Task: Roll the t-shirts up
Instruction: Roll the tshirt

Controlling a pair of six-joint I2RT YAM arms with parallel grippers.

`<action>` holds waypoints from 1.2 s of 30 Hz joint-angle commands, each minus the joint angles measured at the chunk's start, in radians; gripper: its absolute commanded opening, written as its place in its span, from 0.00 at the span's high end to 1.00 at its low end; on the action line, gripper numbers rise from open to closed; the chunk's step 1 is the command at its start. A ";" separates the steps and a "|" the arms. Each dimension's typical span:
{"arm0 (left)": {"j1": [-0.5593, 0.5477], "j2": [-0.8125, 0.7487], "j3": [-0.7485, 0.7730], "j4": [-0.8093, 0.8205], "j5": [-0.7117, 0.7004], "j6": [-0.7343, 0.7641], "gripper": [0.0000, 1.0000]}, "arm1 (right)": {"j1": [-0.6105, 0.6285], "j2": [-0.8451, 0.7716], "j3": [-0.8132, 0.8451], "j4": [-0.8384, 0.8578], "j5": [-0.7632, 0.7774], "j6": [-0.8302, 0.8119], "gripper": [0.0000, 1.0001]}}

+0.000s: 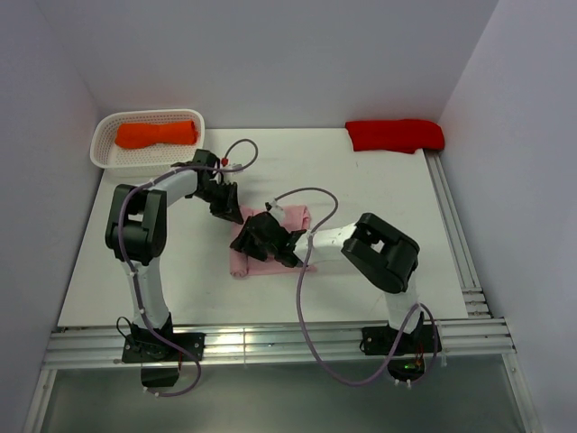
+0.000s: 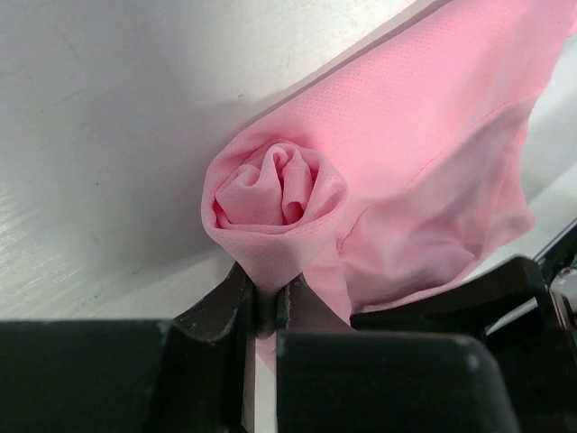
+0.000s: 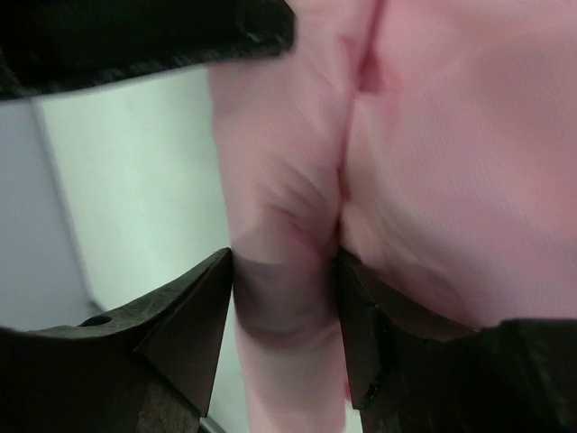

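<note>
Mid-roll: left gripper (image 2: 267,307) pinches the pink t-shirt (image 2: 433,162) at its rolled end, right gripper (image 3: 284,316) straddles it, grip unclear; next turn needs both moving evenly.

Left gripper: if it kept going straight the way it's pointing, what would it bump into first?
The pink t-shirt. The left gripper is pinching a fold of it, and the shirt's rolled-up end sits right in front of the fingertips, so it would probably push into that roll straight away.
</note>
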 commanded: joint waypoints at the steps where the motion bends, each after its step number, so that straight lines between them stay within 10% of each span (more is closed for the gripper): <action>1: -0.019 0.006 0.022 0.003 -0.148 -0.001 1.00 | 0.052 -0.062 0.073 -0.316 0.087 -0.033 0.43; 20: -0.068 0.024 0.078 -0.051 -0.232 0.007 1.00 | 0.168 -0.027 0.530 -0.917 0.446 -0.182 0.42; 36: -0.081 0.032 0.118 -0.091 -0.252 0.013 0.98 | 0.144 0.309 0.858 -0.961 0.550 -0.297 0.44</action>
